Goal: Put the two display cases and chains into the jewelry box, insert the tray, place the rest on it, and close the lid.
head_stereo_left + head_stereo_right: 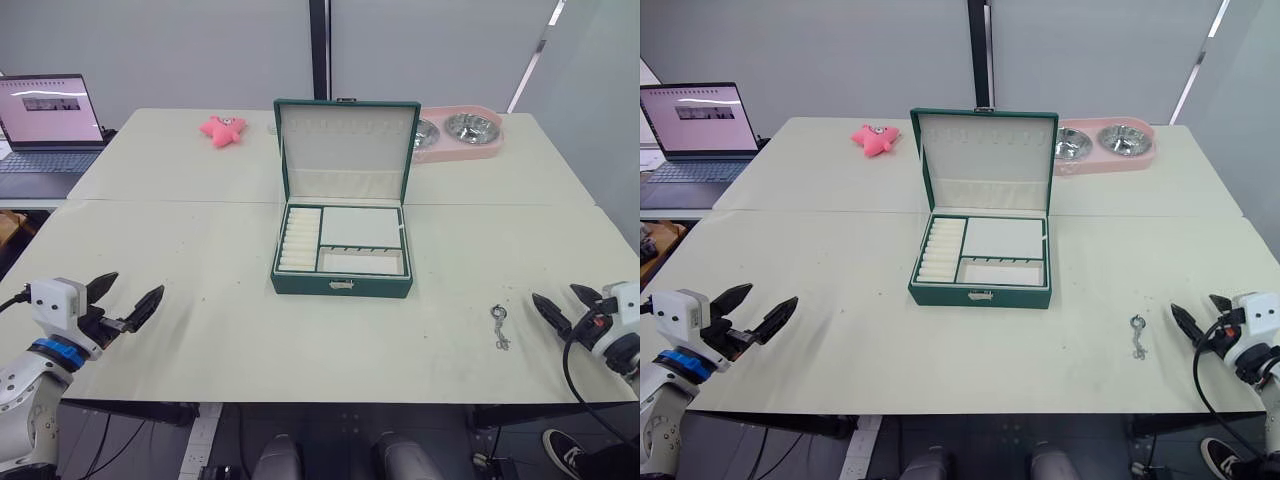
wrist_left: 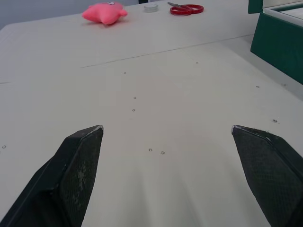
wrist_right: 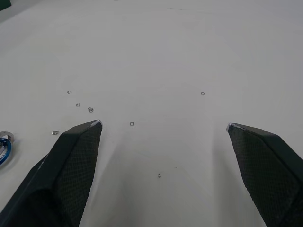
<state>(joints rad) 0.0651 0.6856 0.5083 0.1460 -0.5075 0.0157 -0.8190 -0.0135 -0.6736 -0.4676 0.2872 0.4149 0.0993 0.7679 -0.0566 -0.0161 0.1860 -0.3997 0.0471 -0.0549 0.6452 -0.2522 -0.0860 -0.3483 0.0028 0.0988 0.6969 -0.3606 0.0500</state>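
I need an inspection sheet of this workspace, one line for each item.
Surface: pale table, bare in front of both arms.
Job's things: jewelry box at centre, lid upright and open, tray seated inside; one chain on the table near the right gripper.
Clutter: pink toy, pink double bowl, red scissors.
Grippers: left gripper open, holding nothing; right gripper open, holding nothing.
Cables: black cable at the right wrist.
Surroundings: open laptop far left.

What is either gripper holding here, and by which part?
Nothing. The left gripper and right gripper are both open over bare table; a chain lies loose near the right one.
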